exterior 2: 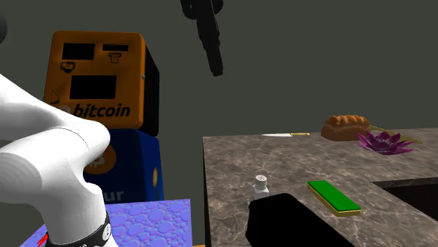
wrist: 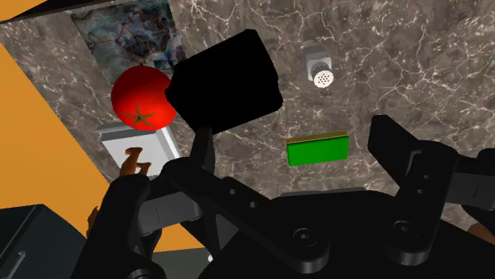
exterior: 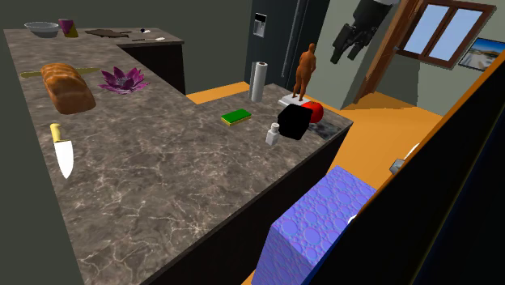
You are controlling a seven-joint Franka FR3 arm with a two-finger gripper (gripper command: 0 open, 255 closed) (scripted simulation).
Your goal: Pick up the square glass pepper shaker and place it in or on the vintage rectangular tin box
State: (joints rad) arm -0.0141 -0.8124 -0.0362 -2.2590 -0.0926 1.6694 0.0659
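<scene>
Gripper (wrist: 295, 135) hung high over the counter's (exterior: 162, 170) right end, fingers spread, nothing between them. Pale pepper shaker (exterior: 273, 134) stood upright on the counter, just left of the black box (exterior: 293, 121), small gap between. Green flat block (exterior: 236, 117) lay farther left. Red tomato (exterior: 314, 111) sat right behind the box.

We see flat, even light over the grey veined marble counter (exterior: 162, 162), its surface matte and cast shadows faint; the plain walls (exterior 2: 316, 56) are dim grey; the wood-framed window (exterior: 441, 28) shows bright blue; the black rectangular box (exterior: 294, 121) is an unshaded silhouette.
</scene>
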